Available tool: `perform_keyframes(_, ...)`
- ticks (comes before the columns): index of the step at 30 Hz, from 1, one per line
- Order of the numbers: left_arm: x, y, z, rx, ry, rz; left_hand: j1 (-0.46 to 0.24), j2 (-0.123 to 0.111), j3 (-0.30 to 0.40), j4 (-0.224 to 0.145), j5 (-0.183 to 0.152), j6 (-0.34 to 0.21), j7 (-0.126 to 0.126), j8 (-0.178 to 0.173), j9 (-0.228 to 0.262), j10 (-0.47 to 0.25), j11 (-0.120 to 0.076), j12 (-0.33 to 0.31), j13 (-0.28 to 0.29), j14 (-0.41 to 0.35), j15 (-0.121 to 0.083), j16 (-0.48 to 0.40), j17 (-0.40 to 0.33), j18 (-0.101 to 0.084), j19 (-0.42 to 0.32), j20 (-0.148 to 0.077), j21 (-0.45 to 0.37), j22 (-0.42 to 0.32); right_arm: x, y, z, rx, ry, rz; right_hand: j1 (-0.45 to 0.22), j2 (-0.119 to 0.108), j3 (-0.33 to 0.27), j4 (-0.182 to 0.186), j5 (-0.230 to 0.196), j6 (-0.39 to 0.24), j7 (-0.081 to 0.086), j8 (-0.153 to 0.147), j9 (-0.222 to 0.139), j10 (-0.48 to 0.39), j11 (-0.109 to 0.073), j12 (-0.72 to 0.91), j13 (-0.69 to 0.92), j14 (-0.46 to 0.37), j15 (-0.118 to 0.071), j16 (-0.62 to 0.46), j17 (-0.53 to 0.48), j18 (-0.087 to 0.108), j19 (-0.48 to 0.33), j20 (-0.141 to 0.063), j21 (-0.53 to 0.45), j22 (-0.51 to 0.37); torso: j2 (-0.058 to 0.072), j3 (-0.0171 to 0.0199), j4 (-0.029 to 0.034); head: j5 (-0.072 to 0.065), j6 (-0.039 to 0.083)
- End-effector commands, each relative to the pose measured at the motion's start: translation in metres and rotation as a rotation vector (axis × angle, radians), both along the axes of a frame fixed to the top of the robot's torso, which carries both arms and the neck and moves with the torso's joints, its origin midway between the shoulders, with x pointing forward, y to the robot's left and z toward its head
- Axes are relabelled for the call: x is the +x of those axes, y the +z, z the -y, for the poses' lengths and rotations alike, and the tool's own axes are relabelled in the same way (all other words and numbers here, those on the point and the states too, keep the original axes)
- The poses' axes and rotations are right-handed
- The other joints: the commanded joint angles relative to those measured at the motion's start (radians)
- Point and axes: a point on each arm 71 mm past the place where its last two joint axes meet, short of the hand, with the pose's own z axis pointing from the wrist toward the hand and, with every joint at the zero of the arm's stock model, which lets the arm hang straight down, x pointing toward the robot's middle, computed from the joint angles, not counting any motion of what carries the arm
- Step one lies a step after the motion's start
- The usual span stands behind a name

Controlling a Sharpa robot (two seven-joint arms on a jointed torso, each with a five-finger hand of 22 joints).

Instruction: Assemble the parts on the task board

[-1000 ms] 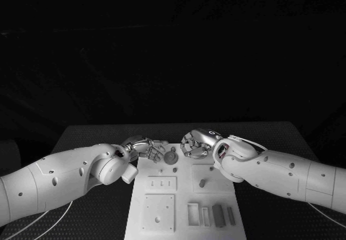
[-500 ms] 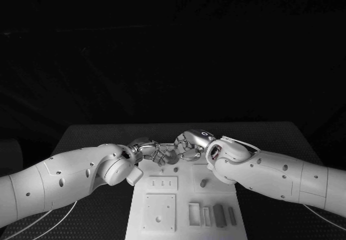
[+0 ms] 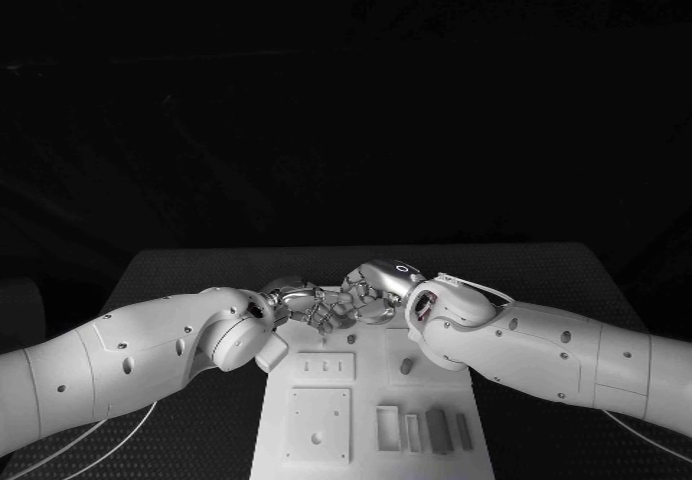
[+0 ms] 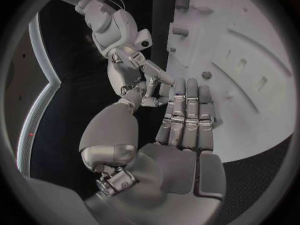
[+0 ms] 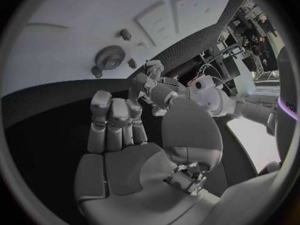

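Black table point(image 3: 188, 265), task board point(image 3: 368, 440), parts point(image 3: 433, 430)

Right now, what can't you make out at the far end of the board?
- Head view: both hands, left hand and right hand, cover the task board's far end.
- Whether the fingers pinch a part: unclear.
- Right wrist view: gear visible; small pegs too small to identify.

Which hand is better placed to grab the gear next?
Probably left. In the right wrist view the left hand has fingertips close beside the gear on the board; the right hand sits back over the black table.
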Motion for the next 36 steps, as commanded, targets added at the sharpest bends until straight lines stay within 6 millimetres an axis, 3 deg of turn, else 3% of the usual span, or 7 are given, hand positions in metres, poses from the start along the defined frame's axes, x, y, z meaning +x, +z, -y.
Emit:
perform_keyframes(1,-0.001,0.001,0.003,0.003,-0.024,-0.003,0.003,0.013,0.002,-0.007,-0.003,0.007,0.0,-0.007,-0.002,-0.001,0.003,-0.004,0.002,-0.006,0.001,0.006,-0.001,0.014,-0.004,0.0,0.004,0.018,-0.002,0.001,-0.005,-0.006,0.015,0.006,0.004,0.002,0.007,-0.002,-0.003,0.098,0.052,0.003,0.006,0.007,-0.002,0.002,0.001,0.007,-0.002,0.0,0.0,0.029,0.002,-0.004,0.003,0.009,0.0,0.0004,-0.0001,0.0,-0.002)
perform_keyframes(22,-0.001,0.001,0.005,-0.005,-0.021,0.001,0.029,0.079,0.002,-0.045,0.005,0.037,-0.009,-0.015,-0.008,0.013,-0.006,-0.002,0.01,-0.004,-0.001,0.013,-0.007,0.011,-0.003,-0.001,0.007,0.017,-0.003,0.0,-0.016,-0.015,0.039,-0.01,0.002,0.001,0.009,-0.002,-0.003,0.098,0.052,0.003,0.006,0.008,-0.002,0.001,0.001,0.008,-0.002,0.0,-0.001,0.029,0.003,-0.004,0.004,0.009,0.0,-0.0011,-0.0005,0.002,-0.007)
perform_keyframes(32,0.0,0.001,0.008,-0.003,-0.021,-0.003,0.023,0.087,0.0,-0.049,0.011,0.048,-0.012,-0.016,-0.009,0.021,-0.009,0.0,0.013,-0.003,-0.001,0.015,-0.009,0.01,-0.003,-0.002,0.007,0.017,-0.005,0.0,-0.02,-0.012,0.049,-0.018,0.002,0.001,0.01,-0.002,-0.003,0.098,0.052,0.002,0.006,0.008,-0.002,0.001,0.001,0.008,-0.002,0.0,-0.001,0.029,0.003,-0.004,0.004,0.008,0.0,-0.0004,-0.0006,0.001,-0.008)
perform_keyframes(36,0.0,0.0,0.01,0.0,-0.024,-0.005,0.034,0.113,0.01,-0.07,0.06,0.061,-0.016,-0.018,-0.01,0.029,-0.013,0.002,0.016,-0.001,-0.002,0.018,-0.012,0.008,-0.002,-0.002,0.009,0.017,-0.005,0.0,-0.02,-0.013,0.05,-0.02,0.002,0.001,0.01,-0.002,-0.002,0.098,0.052,0.002,0.005,0.009,-0.002,0.001,0.001,0.008,-0.002,-0.001,-0.001,0.029,0.003,-0.004,0.004,0.008,0.0,-0.0009,-0.0002,0.002,-0.008)
